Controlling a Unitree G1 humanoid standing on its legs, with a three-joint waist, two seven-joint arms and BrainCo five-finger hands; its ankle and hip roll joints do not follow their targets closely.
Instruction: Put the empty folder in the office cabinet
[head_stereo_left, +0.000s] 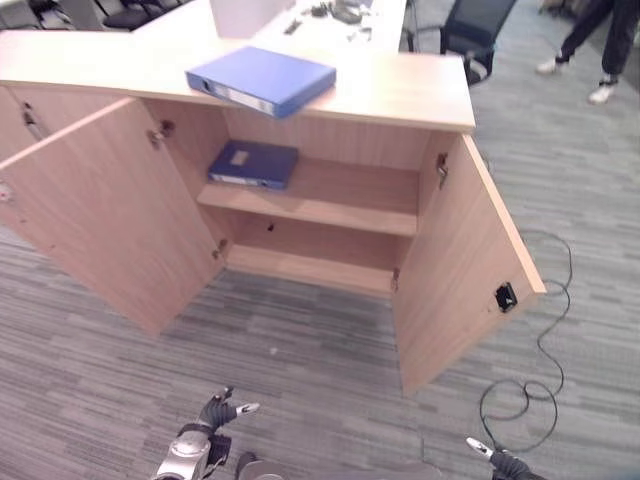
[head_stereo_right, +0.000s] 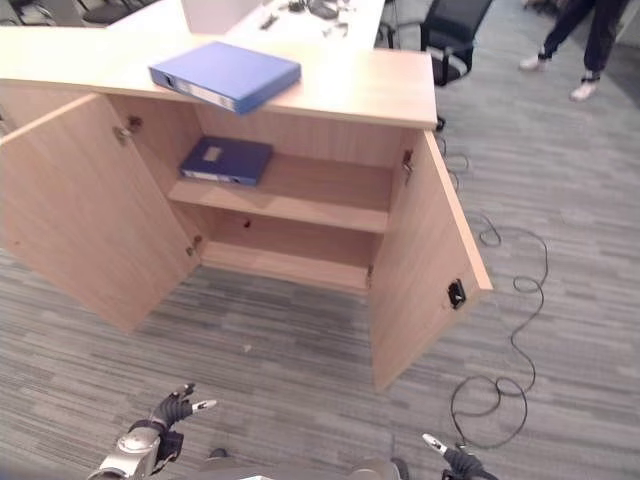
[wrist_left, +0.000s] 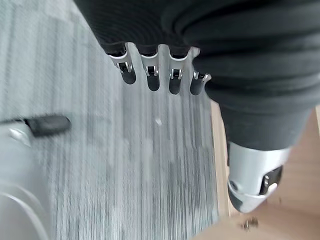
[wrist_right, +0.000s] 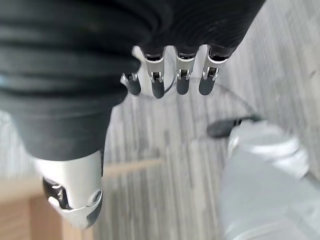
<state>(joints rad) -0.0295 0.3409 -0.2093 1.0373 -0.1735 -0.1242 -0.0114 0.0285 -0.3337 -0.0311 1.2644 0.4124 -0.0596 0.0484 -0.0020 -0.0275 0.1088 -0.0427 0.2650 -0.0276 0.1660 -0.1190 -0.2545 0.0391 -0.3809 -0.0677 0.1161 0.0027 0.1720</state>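
The blue folder (head_stereo_left: 262, 79) lies flat on the cabinet top (head_stereo_left: 400, 90), long axis slanting away leftward, well apart from both hands. The left hand (head_stereo_left: 215, 412) looks somewhat nearer than the right hand (head_stereo_left: 500, 461); both hang low, fingers relaxed, holding nothing.

Cabinet (head_stereo_left: 300, 215) sits across the upper half of the frame, both doors swung wide: left door (head_stereo_left: 100, 215) reaching toward the left edge, right door (head_stereo_left: 465, 275) angling down to right of centre. One folder (head_stereo_left: 262, 78) lies on the cabinet's top, upper middle. A second folder (head_stereo_left: 253, 164) lies on the upper shelf (head_stereo_left: 350, 200), at its left end. Behind the cabinet, a desk (head_stereo_left: 330, 20), with an office chair (head_stereo_left: 470, 30) to its right. A person's legs (head_stereo_left: 600, 40) stand upper right. Left hand (head_stereo_left: 218, 412) low at bottom left of centre, right hand (head_stereo_left: 495, 460) at bottom right, both over the floor.
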